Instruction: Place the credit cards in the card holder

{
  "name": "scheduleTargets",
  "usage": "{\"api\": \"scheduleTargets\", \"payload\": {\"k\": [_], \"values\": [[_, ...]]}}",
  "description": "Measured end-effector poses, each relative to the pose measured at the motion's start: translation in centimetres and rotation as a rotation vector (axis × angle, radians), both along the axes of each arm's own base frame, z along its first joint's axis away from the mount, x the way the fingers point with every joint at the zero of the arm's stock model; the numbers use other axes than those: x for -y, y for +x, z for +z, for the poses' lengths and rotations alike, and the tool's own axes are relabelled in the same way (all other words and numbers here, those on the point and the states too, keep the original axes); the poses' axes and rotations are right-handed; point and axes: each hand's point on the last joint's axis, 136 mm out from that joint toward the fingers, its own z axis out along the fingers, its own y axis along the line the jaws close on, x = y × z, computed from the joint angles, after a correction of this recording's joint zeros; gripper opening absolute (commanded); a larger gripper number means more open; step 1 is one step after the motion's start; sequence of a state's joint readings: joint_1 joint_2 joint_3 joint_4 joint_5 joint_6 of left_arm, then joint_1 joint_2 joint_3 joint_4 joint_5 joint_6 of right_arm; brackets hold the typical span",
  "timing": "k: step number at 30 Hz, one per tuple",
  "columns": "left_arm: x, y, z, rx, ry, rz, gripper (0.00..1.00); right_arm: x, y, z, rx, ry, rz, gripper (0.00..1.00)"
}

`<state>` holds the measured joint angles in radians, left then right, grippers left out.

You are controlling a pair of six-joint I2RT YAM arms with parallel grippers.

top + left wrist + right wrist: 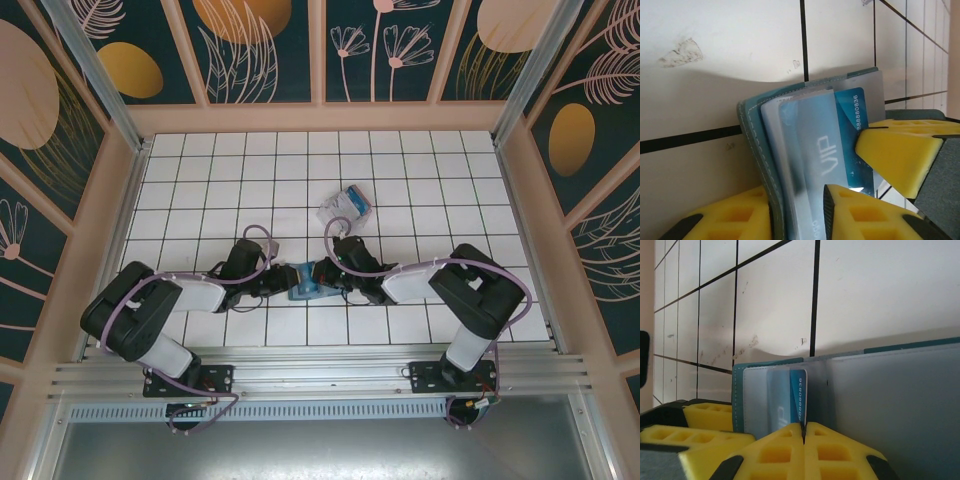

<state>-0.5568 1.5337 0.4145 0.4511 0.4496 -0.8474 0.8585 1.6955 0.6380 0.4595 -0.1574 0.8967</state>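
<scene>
Left wrist view: left claw [797,220] is opening around the wallet [757,145] at its lower edge; right claw [804,432] is pinched together on the blue card [852,120], which sits partway in a clear pocket [810,150] of the upright wallet; card likely stiff, light and slick, best held by its edge; wallet soft, floppy

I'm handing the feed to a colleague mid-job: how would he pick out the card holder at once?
On the white tiled table, look near the front edge, where the left arm and right arm meet. The card holder is between them: a small teal wallet, open, a blue card showing inside. Its one neighbour, the plastic pack farther back, is clear, not teal.
</scene>
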Motion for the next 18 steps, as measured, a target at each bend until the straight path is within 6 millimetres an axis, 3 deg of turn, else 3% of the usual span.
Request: {"api": "scheduleTargets", "payload": {"k": [6,10,13,18], "values": [[-2.1,0.2,-0.3,-0.001,0.136,0.056,0.38,-0.1,-0.2,-0.1,-0.003,-0.005,0.005,0.0],[-3.8,0.0,-0.6,-0.001,0.223,0.096,0.29,0.0,-0.2,-0.2,-0.004,-0.008,0.003,0.0],[-4.2,-0.1,-0.8,-0.003,0.246,0.101,0.2,0.0,-0.3,-0.3,-0.005,-0.011,0.004,0.0],[-4.1,-0.1,-1.3,-0.019,0.24,0.095,0.19,-0.6,-0.4,-0.7,-0.005,-0.037,0.019,0.0]]}}
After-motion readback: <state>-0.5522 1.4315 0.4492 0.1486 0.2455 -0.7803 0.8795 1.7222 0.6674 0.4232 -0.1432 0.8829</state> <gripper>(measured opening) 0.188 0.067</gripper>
